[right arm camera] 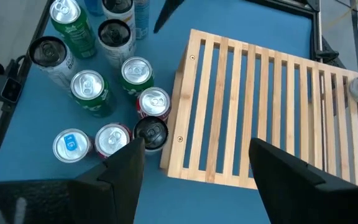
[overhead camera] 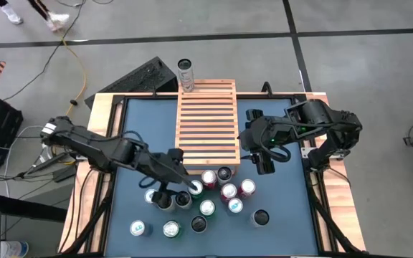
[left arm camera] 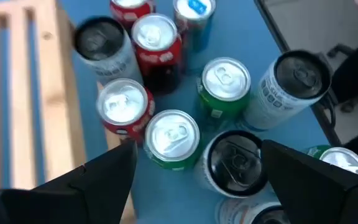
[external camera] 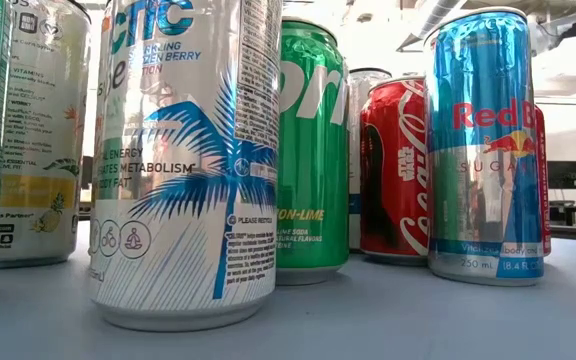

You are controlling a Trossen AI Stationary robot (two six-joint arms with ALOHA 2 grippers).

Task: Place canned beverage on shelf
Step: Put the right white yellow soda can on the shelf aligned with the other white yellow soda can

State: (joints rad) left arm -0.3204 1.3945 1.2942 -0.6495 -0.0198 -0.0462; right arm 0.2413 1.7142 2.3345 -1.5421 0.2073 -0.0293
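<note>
The light-brown slatted shelf [overhead camera: 206,122] lies in the middle of the blue table. One clear can [overhead camera: 186,74] stands at the shelf's far left corner. Several cans with green, red, silver and black tops stand upright in a cluster [overhead camera: 210,197] on the table, off the shelf's near end. My left gripper [left arm camera: 197,149] hangs open above the cluster's left part, over a green can [left arm camera: 171,137] and a black-topped can [left arm camera: 232,162], and touches neither. My right gripper [right arm camera: 197,162] is open, high over the shelf's near right edge [right arm camera: 210,174], and holds nothing.
The low view shows only cans close up: a white can with a blue palm [external camera: 188,160], a green one [external camera: 313,150], a red cola can [external camera: 393,170] and a blue-silver one [external camera: 483,150]. A wooden frame [overhead camera: 102,107] borders the table. Most of the shelf's slats are bare.
</note>
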